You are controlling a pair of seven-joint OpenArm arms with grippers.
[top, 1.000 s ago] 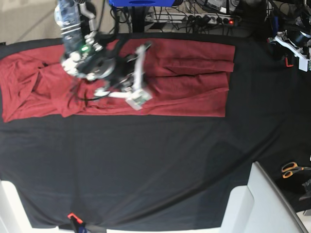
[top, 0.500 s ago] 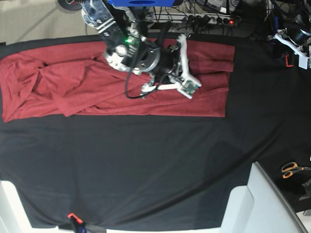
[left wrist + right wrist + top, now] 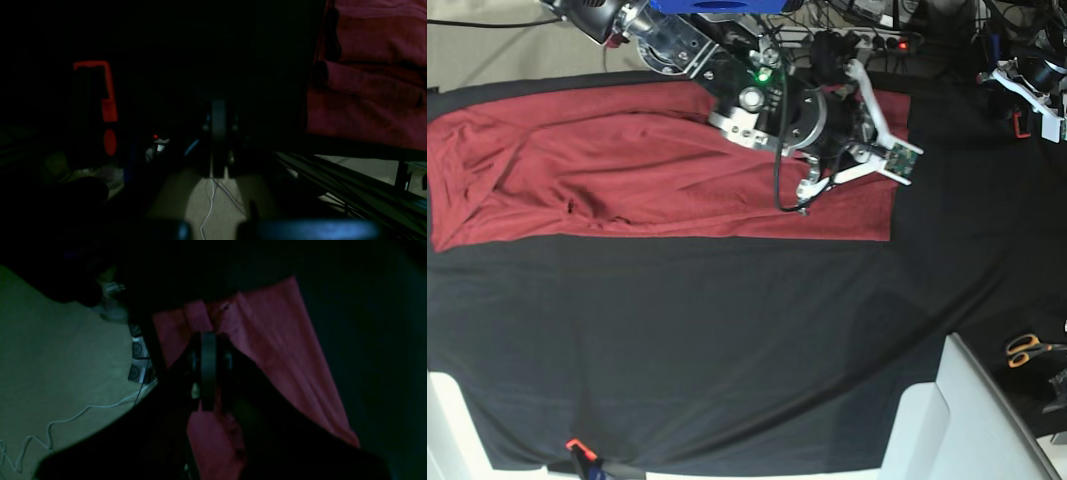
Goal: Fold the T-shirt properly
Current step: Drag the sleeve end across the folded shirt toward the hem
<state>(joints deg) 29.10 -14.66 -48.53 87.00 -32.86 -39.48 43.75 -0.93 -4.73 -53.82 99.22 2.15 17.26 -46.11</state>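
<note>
Shirt first: the T-shirt (image 3: pixel 657 170) is a long red strip lying along the far side of the black tablecloth (image 3: pixel 727 340). The right arm has swept from the left part of the shirt over to its right end, pulling cloth along, and the big wrinkles on the left now look smoother. That likely means a sleeve or edge is being folded across. The right gripper (image 3: pixel 208 336) is pinched shut on a bit of red cloth. The left gripper (image 3: pixel 218 110) is closed too, above the far right part of the table, holding nothing. Both wrist views are very dark. From above, the arm hides the pinched spot. Orange scissors (image 3: pixel 1027 349) lie far right.
</note>
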